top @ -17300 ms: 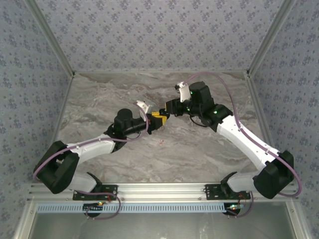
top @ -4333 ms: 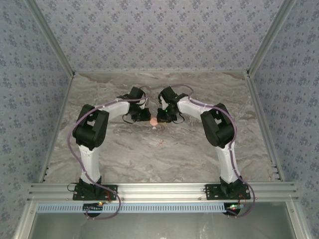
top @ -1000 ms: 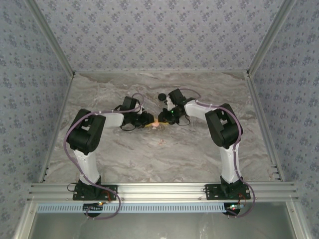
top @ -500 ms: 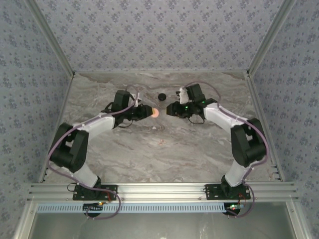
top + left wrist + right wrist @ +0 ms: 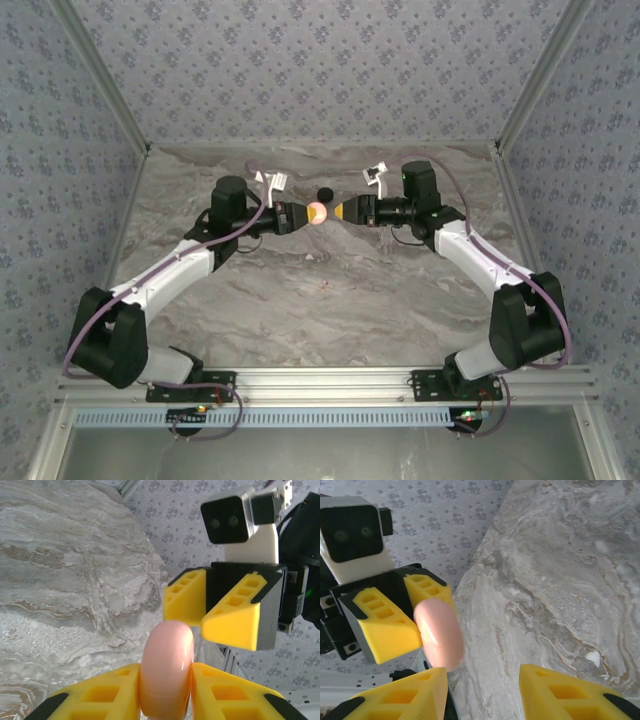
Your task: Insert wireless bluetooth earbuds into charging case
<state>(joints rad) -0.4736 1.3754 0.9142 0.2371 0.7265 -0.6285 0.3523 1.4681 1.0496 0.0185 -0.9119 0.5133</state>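
Observation:
The salmon-pink charging case [image 5: 317, 212] hangs above the marble table, edge-on between the yellow fingers of my left gripper [image 5: 303, 214], which is shut on it. In the left wrist view the case [image 5: 167, 660] stands upright in my left gripper [image 5: 167, 677]. My right gripper [image 5: 342, 211] faces it tip to tip, a small gap away. In the right wrist view my right gripper [image 5: 482, 675] is open with nothing between its fingers, and the case [image 5: 440, 632] sits just past its left fingertip [image 5: 415, 690]. The earbuds are out of view.
A black round puck [image 5: 324, 194] lies on the table just behind the two grippers. The marble table [image 5: 330, 300] is walled by patterned panels at the back and sides. The arm bases stand at the near edge.
Both arms have stretched out and risen from the table, and the left gripper has carried the case up. The right gripper has opened wider and drawn back from the case.

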